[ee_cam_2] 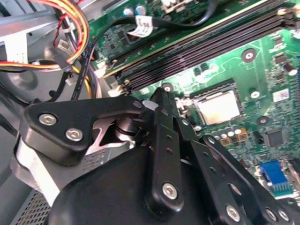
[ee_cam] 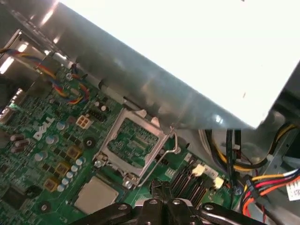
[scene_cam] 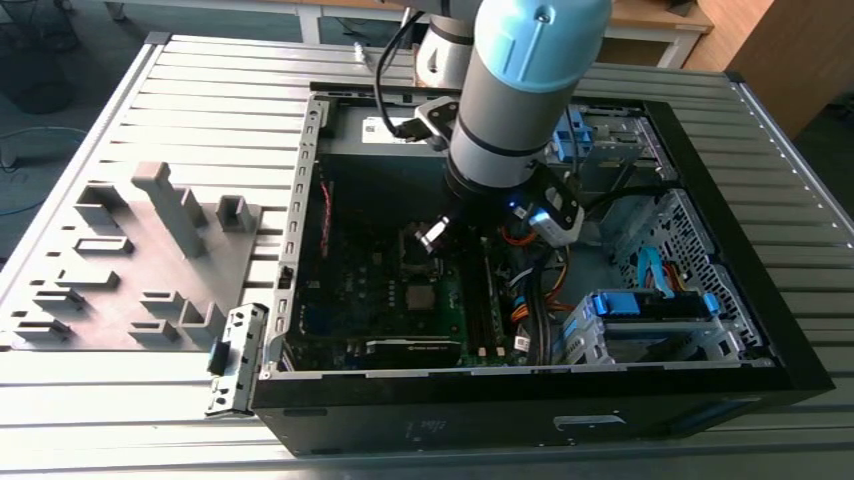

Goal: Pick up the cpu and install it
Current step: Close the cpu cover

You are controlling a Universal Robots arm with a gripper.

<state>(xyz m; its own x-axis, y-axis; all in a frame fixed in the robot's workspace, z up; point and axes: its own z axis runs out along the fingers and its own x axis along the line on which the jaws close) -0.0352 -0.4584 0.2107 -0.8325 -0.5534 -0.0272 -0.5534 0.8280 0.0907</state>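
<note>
The cpu [ee_cam_2: 218, 107] is already sitting flat in its socket on the green motherboard [ee_cam_2: 225, 65], with the metal bracket [ee_cam: 133, 140] flipped up right beside it. The end effector [ee_cam: 161, 186] hangs close over the board near the socket, fingers pinched together and gripping nothing.

White lettering [ee_cam: 45, 127] is printed on the green motherboard [ee_cam: 28, 159]; a white tag [ee_cam_2: 140, 26] on a black cable [ee_cam_2: 187, 22] carries print (too small to read).

Lab or workshop; slotted aluminium bench [scene_cam: 200, 100]; opened computer case [scene_cam: 467, 412]; wooden desks [scene_cam: 661, 18] behind.
</note>
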